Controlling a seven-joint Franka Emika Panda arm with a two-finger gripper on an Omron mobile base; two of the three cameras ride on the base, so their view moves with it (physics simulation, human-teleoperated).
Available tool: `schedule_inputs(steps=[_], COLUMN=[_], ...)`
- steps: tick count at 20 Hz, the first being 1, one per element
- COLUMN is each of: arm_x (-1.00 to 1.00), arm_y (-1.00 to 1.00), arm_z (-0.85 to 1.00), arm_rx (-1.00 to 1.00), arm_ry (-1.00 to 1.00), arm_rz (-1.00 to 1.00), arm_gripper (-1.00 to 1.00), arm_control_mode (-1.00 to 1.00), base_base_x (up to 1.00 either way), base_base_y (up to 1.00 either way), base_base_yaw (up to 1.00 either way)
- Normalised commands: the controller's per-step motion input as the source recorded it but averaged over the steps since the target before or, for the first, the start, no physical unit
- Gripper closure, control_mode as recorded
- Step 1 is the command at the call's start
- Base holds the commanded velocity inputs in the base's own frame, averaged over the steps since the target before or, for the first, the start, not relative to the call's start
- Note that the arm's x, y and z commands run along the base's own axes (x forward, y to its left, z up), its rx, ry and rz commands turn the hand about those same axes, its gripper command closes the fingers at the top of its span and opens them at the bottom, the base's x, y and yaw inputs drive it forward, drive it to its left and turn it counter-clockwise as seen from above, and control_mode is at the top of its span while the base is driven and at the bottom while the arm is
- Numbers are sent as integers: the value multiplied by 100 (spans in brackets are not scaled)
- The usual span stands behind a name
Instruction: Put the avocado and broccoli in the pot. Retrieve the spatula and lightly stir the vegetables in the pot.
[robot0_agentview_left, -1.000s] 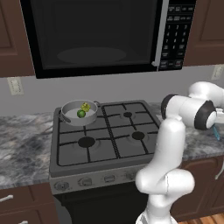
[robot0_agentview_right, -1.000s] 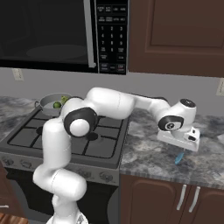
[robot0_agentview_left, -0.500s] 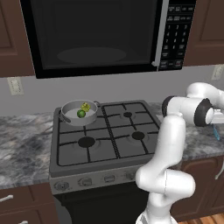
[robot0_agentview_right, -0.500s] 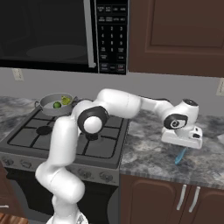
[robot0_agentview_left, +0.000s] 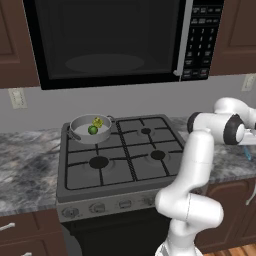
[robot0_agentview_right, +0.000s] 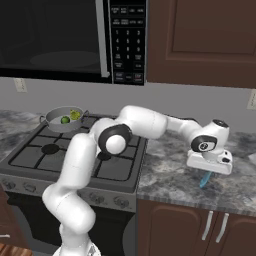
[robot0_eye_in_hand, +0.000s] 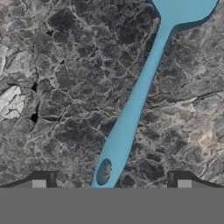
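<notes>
The grey pot (robot0_agentview_left: 80, 134) (robot0_agentview_right: 53, 122) stands on the stove's back left burner. Inside it lie the dark green avocado (robot0_agentview_left: 92, 130) (robot0_agentview_right: 65, 120) and the lumpy yellow-green broccoli (robot0_agentview_left: 97, 121) (robot0_agentview_right: 75, 115). The light blue spatula (robot0_eye_in_hand: 135, 100) (robot0_agentview_right: 205, 179) (robot0_agentview_left: 247, 152) lies flat on the granite counter to the right of the stove, its head toward the top of the hand view. My gripper (robot0_eye_in_hand: 113, 180) (robot0_agentview_right: 207, 171) hovers low over the handle's end and is open. Its fingertips (robot0_eye_in_hand: 43, 179) stand on either side of the handle, clear of it.
The gas stove (robot0_agentview_left: 120, 160) (robot0_agentview_right: 60, 152) sits between two dark granite counters (robot0_agentview_right: 175, 180). A black microwave (robot0_agentview_left: 105, 40) hangs above it, and dark wood cabinets (robot0_agentview_right: 200, 40) hang to the right. My arm reaches over the stove's right side.
The hand has moved a little to the right and come down closer over the spatula. The pot and the vegetables have not moved.
</notes>
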Motion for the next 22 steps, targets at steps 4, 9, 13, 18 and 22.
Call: schedule_inputs(steps=[4,9,13,18,22], arm_x=[11,0,0,0,0], arm_y=[0,0,1,2,2], arm_z=[-31,-34,-34,-20,-2], arm_rx=[0,0,0,0,0], arm_ry=[1,2,4,2,1], arm_rz=[0,0,0,0,0], arm_gripper=[-100,-100,-100,-100,-100], arm_control_mode=[-100,-100,-100,-100,-100], base_base_x=[0,0,0,0,0], base_base_y=[0,0,0,0,0], base_base_yaw=[0,0,0,0,0])
